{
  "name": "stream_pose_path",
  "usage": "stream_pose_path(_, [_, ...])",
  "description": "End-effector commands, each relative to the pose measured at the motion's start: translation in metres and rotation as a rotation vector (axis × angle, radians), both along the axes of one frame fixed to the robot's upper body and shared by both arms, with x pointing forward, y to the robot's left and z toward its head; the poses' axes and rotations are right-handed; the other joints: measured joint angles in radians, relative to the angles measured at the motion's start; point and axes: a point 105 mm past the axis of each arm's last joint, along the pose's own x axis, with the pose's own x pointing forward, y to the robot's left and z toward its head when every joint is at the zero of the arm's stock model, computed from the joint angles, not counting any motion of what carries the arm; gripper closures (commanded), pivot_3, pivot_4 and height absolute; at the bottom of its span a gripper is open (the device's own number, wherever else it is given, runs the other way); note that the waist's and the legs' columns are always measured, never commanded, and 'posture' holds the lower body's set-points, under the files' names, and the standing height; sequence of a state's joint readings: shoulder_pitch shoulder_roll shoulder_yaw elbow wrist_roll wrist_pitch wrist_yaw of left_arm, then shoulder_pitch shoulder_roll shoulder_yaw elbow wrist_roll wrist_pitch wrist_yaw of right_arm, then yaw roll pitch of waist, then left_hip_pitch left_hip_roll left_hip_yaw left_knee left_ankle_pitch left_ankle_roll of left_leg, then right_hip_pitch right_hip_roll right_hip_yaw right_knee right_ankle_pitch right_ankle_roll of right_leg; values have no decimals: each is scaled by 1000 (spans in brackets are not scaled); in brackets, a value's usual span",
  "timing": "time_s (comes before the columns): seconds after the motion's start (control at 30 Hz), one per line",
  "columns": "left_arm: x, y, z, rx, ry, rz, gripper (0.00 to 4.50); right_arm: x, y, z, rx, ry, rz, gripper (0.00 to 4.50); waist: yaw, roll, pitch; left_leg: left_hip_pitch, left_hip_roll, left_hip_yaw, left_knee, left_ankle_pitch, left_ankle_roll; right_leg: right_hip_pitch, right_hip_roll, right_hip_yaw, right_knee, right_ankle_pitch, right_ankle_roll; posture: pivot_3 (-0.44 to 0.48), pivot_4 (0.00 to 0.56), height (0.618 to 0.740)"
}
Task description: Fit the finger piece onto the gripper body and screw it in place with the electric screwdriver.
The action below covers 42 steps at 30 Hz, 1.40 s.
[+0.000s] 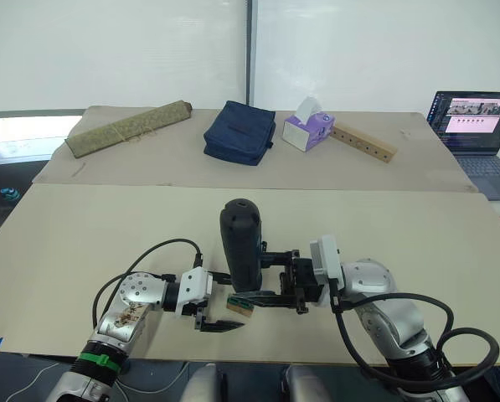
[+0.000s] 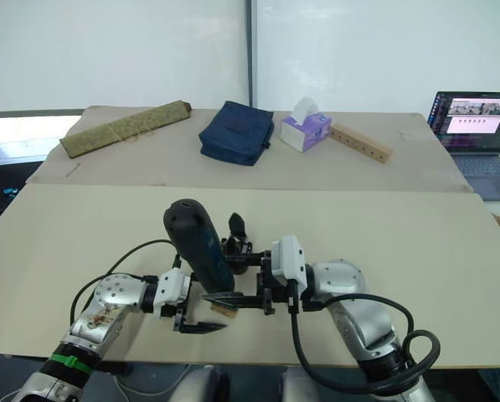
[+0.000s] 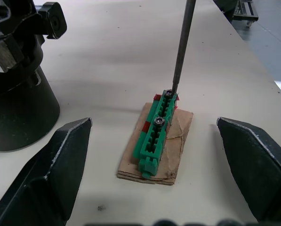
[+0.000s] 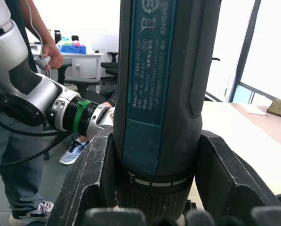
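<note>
I see bright, even daylight over the pale tan bench [image 1: 82, 243]; shadows soft, right wrist background slightly blurred.

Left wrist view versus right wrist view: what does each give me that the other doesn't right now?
The left wrist view has the screwdriver's thin metal bit resting its tip on a screw at one end of a green toothed strip on a tan block, with the open left gripper straddling the block.

The right wrist view has the right gripper shut on the electric screwdriver around its body, and a person standing behind.

Both show the beige table and part of the same screwdriver.
</note>
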State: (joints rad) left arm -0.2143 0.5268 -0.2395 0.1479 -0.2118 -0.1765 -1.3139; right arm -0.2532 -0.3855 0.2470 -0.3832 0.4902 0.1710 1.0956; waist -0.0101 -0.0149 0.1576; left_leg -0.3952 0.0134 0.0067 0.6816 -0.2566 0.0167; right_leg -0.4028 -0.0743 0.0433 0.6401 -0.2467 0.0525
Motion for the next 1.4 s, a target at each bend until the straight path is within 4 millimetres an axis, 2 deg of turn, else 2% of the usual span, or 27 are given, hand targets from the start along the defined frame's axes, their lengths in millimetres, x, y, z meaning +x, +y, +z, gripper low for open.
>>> stream_pose_path(0.03, [-12,-5,-17,23,62,-29,0,-2,-3,13,47,-38,-1,2575,0,0,0,0,0,0,0,0,0,0,0,0,0,0,0,0,150,740])
stream_pose_path(1.03, [-13,-5,-19,20,66,-26,0,-2,-3,10,30,-31,2,2575,1,0,0,0,0,0,0,0,0,0,0,0,0,0,0,0,150,740])
stream_pose_path(1.4, [-13,-8,-14,16,61,-31,0,-3,-3,14,37,-43,7,2575,1,0,0,0,0,0,0,0,0,0,0,0,0,0,0,0,150,740])
